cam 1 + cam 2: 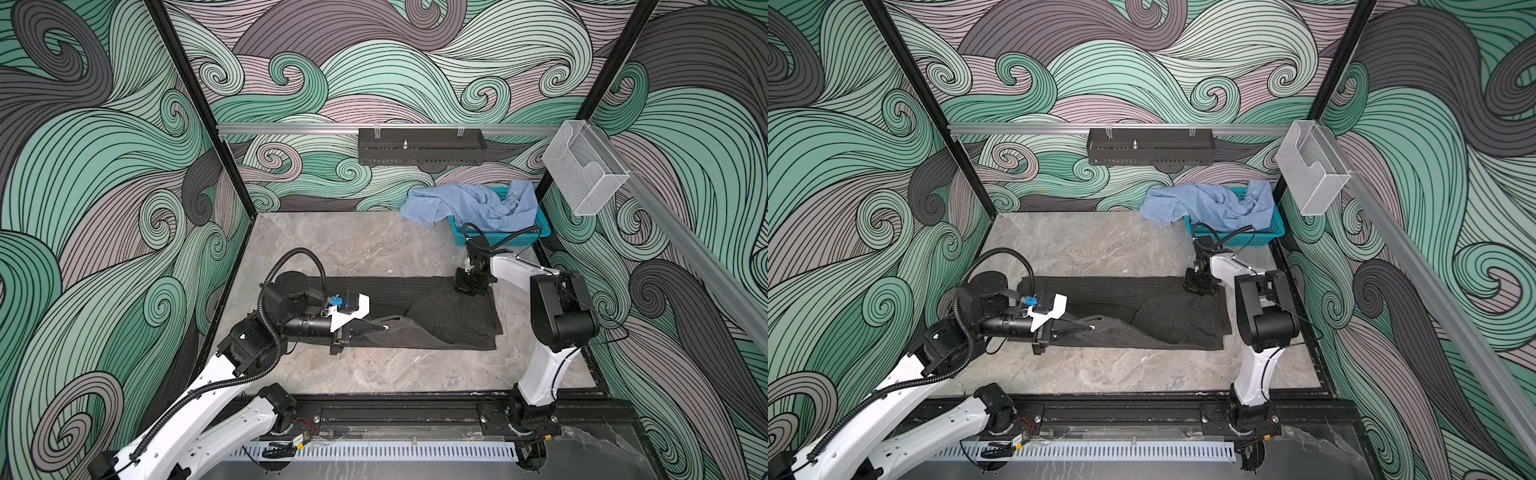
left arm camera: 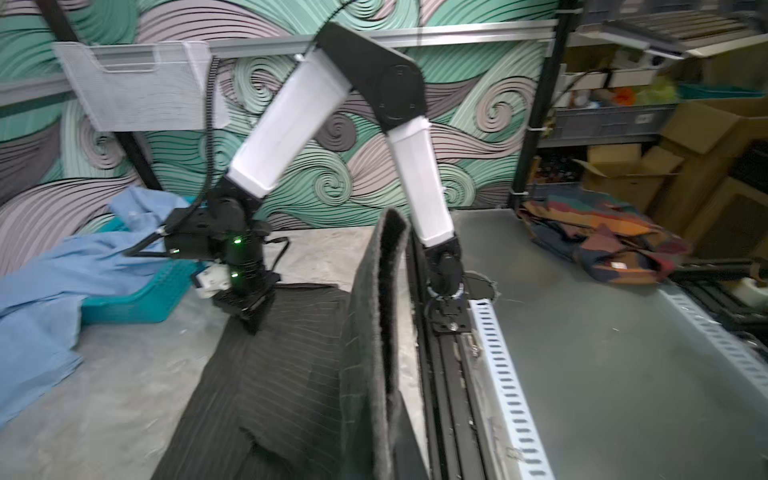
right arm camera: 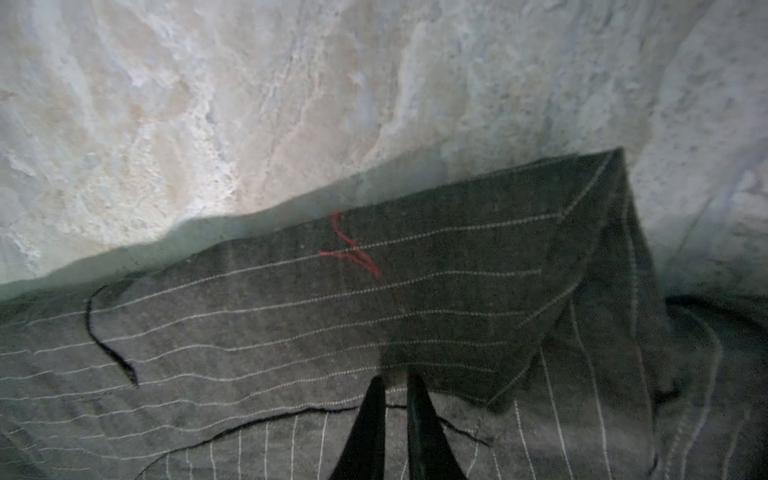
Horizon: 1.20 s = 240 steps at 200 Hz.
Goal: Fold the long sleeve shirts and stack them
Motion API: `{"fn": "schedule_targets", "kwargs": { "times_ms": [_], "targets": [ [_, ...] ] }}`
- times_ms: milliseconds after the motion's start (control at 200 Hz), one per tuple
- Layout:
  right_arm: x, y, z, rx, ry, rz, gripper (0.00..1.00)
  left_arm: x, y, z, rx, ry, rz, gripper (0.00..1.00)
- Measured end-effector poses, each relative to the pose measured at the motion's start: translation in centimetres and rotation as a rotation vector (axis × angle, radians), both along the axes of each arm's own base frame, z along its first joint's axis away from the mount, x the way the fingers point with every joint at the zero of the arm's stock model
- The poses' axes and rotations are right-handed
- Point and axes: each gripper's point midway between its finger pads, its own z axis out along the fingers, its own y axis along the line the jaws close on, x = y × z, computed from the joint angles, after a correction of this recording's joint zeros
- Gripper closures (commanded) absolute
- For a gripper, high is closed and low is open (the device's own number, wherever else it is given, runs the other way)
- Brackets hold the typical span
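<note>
Near side first: left end effector (image 1: pixel 374 326) is clamped on the near hem of the charcoal pinstripe shirt (image 1: pixel 415 291), with the hem lifted off the bench (image 1: pixel 353 241). Left wrist view shows that edge standing up right in front of the lens.

The shirt lies as a long band across mid-bench, with a rumpled hump (image 1: pixel 436 318) right of centre. Right end effector (image 3: pixel 395 401) is down on the shirt's far right corner, jaws drawn narrow against a turned-over flap (image 3: pixel 498 270). Can't tell if cloth is actually nipped between them.

Risks, my read:
- If the right has no cloth, a pull from the left drags the whole band instead of folding it.
- Left grip looks like a thin bite of hem and could slip mid-carry.
- Hump gets trapped under the fold, giving a lumpy base for stacking.
- Loose threads (image 3: pixel 108 345) near the right tips could snag.

Room: only a modest strip of bare bench between shirt and front rail (image 1: pixel 395 409), so folding away from the rail looks safer. There's more open bench beyond the shirt, up to the back wall. The shirt's right end sits close to the right arm (image 1: pixel 557 307), so little slack there.

Far corner: light blue shirt (image 1: pixel 469 203) is heaped in the teal basket (image 1: pixel 1273 230), part of it spilling over the rim onto the bench. Not folded yet. The right arm's cable (image 1: pixel 1241 235) loops just in front of the basket, another snag risk on a reach.
</note>
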Motion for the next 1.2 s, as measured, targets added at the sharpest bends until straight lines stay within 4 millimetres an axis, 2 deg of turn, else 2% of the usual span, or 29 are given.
{"fn": "schedule_targets", "kwargs": {
  "times_ms": [100, 165, 260, 355, 425, 645, 766, 951, 1201],
  "targets": [
    [0.5, 0.1, 0.4, 0.003, -0.015, 0.000, 0.98, 4.7, 0.7, -1.5, 0.031, 0.067, 0.189, 1.00],
    [0.9, 0.2, 0.7, 0.004, -0.025, 0.001, 0.98, 8.0, 1.8, -3.4, 0.053, 0.133, 0.329, 1.00],
    [1.1, 0.1, 0.9, 0.002, -0.033, -0.001, 0.99, 11.9, 4.8, -6.9, 0.071, 0.249, 0.543, 1.00],
    [1.3, 0.1, 0.8, -0.001, -0.033, -0.002, 0.99, 14.1, 7.7, -9.2, 0.060, 0.329, 0.707, 1.00],
    [1.4, 0.0, 0.6, -0.003, -0.029, -0.004, 1.00, 15.1, 9.0, -10.0, 0.043, 0.365, 0.789, 1.00],
    [1.4, -1.0, -0.6, -0.026, -0.002, -0.025, 1.00, 17.6, 11.9, -10.9, -0.007, 0.438, 0.959, 1.00],
    [1.6, -1.5, -0.7, -0.036, -0.003, -0.035, 0.97, 18.8, 14.1, -11.7, -0.015, 0.474, 1.076, 1.00],
    [2.5, -2.6, -0.2, -0.051, -0.023, -0.061, 0.98, 19.7, 17.0, -12.3, -0.033, 0.466, 1.232, 1.00],
    [3.8, -3.1, -0.9, -0.057, -0.018, -0.075, 0.99, 20.5, 20.4, -15.2, -0.007, 0.501, 1.434, 1.00]
  ]
}}
